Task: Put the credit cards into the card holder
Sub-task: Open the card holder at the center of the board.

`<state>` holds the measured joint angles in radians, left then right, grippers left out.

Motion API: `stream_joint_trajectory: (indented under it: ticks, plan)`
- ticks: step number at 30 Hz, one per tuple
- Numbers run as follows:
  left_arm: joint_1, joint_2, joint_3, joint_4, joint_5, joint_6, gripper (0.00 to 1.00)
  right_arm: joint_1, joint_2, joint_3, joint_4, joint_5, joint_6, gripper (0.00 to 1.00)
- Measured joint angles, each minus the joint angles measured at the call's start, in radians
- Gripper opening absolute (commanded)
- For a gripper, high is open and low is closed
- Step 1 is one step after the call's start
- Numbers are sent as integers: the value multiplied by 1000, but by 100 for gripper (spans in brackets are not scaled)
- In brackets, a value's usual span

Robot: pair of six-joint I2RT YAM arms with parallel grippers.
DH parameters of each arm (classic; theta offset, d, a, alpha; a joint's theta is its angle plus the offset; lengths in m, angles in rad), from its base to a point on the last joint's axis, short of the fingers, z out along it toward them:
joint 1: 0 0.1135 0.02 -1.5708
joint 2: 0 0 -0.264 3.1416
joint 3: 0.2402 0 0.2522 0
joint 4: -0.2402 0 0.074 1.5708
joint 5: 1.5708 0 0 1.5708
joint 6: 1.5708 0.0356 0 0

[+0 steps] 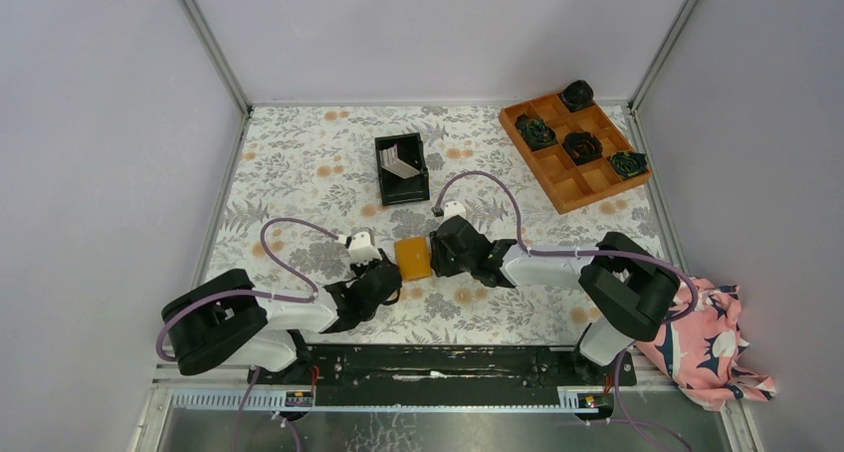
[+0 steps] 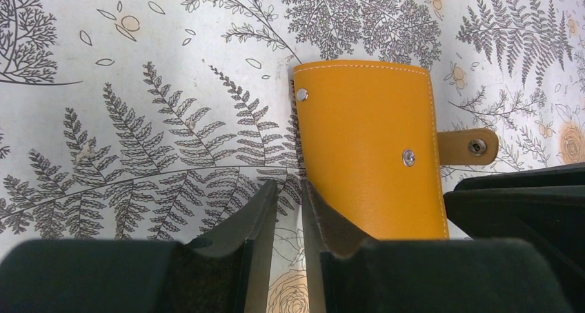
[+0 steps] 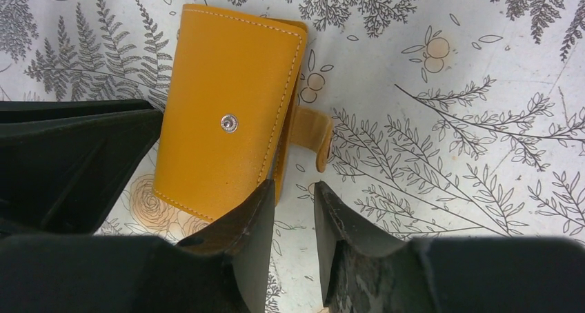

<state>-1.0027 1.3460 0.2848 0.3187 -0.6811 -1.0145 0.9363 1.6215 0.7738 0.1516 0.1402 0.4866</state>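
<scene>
The card holder (image 1: 412,258) lies folded shut on the floral tablecloth between my two grippers, orange-tan side up, with its snap strap (image 2: 472,146) undone and sticking out. It also shows in the left wrist view (image 2: 365,134) and in the right wrist view (image 3: 221,99). My left gripper (image 2: 290,189) sits at its left edge, jaws a narrow gap apart with nothing between them. My right gripper (image 3: 294,187) is at its right edge near the strap (image 3: 314,137), jaws slightly apart and empty. The credit cards (image 1: 401,160) stand inside a black bin (image 1: 384,179) farther back.
An orange compartment tray (image 1: 582,195) with dark rosettes sits at the back right. A pink and navy floral cloth (image 1: 712,342) lies off the table's right front corner. Grey walls enclose the table on three sides.
</scene>
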Motion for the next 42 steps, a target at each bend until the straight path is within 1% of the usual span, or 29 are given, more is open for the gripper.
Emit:
stream_joint_trajectory:
  ticks: [22, 35, 42]
  plan:
    - [3, 4, -24, 51, 0, -1, 26, 1, 0, -56, 132, -54, 58, 35]
    - [3, 3, -27, 57, 0, -1, 26, 7, 0, -54, 87, 6, 48, 35]
    - [3, 11, -27, 69, 0, -1, 26, 10, 19, -42, 69, 10, 44, 35]
